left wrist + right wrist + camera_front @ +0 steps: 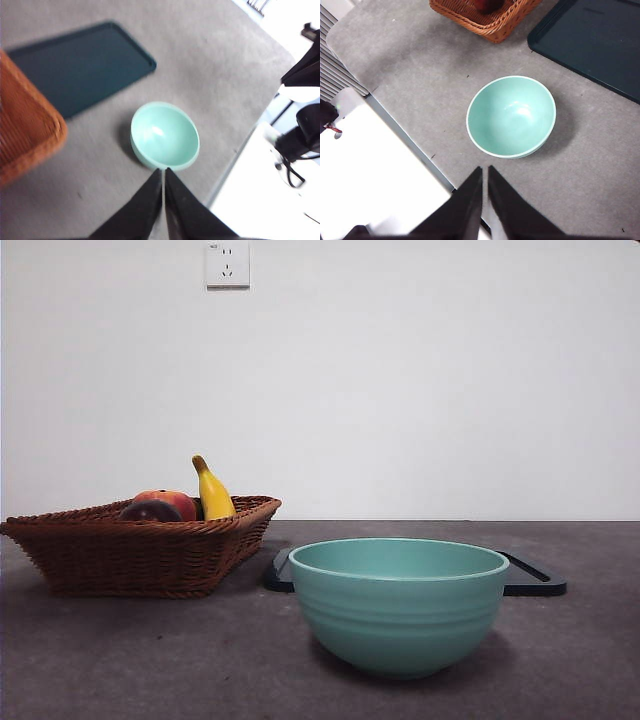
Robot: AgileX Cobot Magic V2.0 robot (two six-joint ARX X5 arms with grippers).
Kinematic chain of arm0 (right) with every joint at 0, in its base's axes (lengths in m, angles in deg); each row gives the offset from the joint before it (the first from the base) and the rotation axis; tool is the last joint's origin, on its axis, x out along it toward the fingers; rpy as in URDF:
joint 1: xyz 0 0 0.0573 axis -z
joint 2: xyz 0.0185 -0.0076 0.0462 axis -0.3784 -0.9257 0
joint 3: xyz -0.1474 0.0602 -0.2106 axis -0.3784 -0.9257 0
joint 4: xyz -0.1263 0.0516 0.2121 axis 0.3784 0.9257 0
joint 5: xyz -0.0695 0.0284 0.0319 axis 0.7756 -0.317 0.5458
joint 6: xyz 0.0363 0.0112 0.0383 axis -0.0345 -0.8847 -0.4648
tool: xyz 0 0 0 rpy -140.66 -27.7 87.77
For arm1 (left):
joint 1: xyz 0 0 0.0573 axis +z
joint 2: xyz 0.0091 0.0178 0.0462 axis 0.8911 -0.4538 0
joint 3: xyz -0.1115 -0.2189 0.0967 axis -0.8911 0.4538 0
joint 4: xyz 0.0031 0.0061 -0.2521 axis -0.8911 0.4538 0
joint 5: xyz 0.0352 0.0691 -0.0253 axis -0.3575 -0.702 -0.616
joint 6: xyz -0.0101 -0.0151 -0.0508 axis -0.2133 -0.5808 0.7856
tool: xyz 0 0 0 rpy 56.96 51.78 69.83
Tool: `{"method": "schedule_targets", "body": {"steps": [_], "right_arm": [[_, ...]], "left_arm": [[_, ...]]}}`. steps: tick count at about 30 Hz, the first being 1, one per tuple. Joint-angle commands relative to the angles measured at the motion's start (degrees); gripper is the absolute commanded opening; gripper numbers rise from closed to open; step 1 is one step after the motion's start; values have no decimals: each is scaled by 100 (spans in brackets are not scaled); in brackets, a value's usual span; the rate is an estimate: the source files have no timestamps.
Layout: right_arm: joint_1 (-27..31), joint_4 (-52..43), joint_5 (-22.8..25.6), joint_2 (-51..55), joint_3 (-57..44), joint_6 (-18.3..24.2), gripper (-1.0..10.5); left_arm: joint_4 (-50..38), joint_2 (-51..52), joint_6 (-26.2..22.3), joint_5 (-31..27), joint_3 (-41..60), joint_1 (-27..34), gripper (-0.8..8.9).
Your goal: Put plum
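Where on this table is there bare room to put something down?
The mint bowl is empty, and grey tabletop lies bare all round it. The dark tray behind it is bare too. Only the wicker basket is crowded: plum, red fruit and banana.

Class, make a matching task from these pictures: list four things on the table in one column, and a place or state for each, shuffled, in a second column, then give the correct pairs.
Things:
1. yellow banana
2. mint-green ceramic bowl
3. flat dark teal tray
4. dark maroon plum

Descriptions:
A. lies flat behind the bowl
B. stands empty, nearest the front camera
C. sticks up above the woven brown basket's rim
D. sits low in the basket beside the red-orange fruit

Pairs: 1-C, 2-B, 3-A, 4-D
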Motion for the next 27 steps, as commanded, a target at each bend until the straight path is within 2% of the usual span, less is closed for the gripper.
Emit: {"method": "schedule_targets", "body": {"steps": [1, 7, 10, 13, 17, 21, 27], "right_arm": [[-31, -59, -2, -20, 50, -57, 8], [-31, -57, 0, -20, 50, -57, 8], [-31, -57, 0, -20, 50, -57, 8], [-31, -59, 0, -20, 50, -57, 8], [-31, -57, -2, -20, 50, -57, 8], [-31, -57, -2, -20, 50, -57, 8], [-31, -57, 0, -20, 50, -57, 8]], "left_arm": [[-621, 245, -234, -149, -44, 146, 7], [-2627, 1049, -76, -1578, 367, 789, 7], [-3392, 1519, -74, -2422, 852, 1054, 7], [-3840, 1993, -74, -3008, 1423, 1246, 7], [-3950, 2527, -76, -3348, 2179, 1388, 7], [-4035, 3016, -46, -3392, 3008, 1504, 7], [-4277, 3764, 341, -3397, 4094, 1655, 7]]}}
